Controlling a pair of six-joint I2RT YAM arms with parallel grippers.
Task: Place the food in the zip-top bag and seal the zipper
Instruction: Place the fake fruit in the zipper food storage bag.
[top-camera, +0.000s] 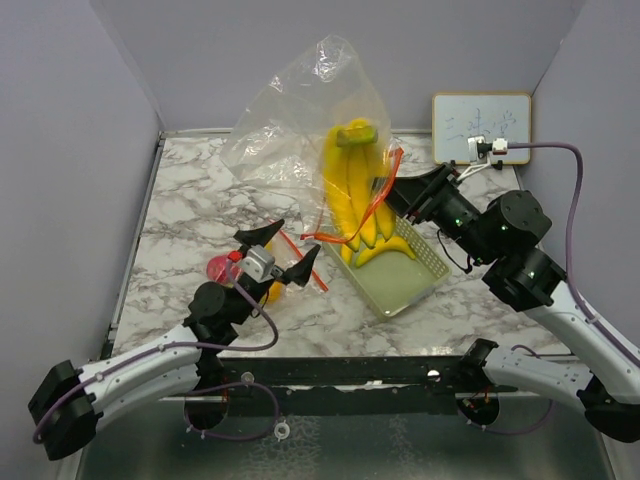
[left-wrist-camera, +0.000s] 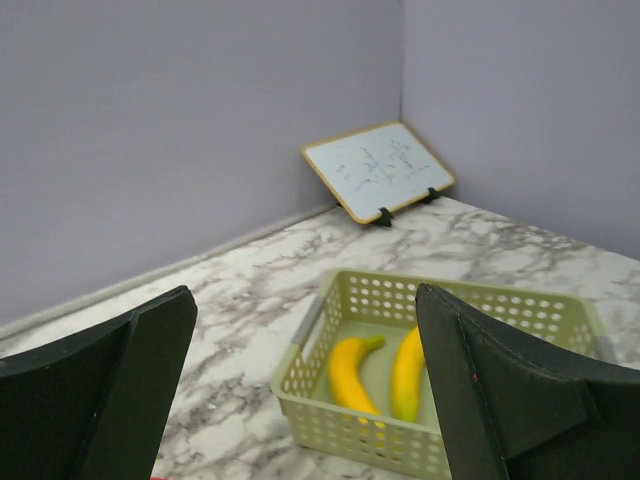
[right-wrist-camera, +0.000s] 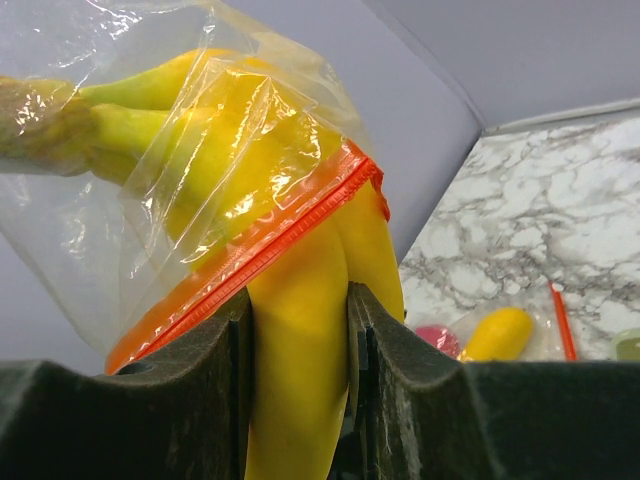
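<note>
While right tool (right-wrist-camera: 298, 320) clamps the banana bunch (top-camera: 355, 190), zip-top bag (top-camera: 290, 110) sits only half over it.
Left tool (left-wrist-camera: 305, 300) spread wide, empty; next: banana bunch fully past zipper (right-wrist-camera: 270, 245), then seal.

The left arm (top-camera: 140, 370) stretches low from 7 o'clock and points toward 1 o'clock. The left gripper (top-camera: 296, 243) has its jaws spread wide. The right arm (top-camera: 560, 300) folds in from 4 o'clock and points toward 10 o'clock, with the right gripper (right-wrist-camera: 298, 320) clamped tight on a banana (right-wrist-camera: 310, 255).
</note>
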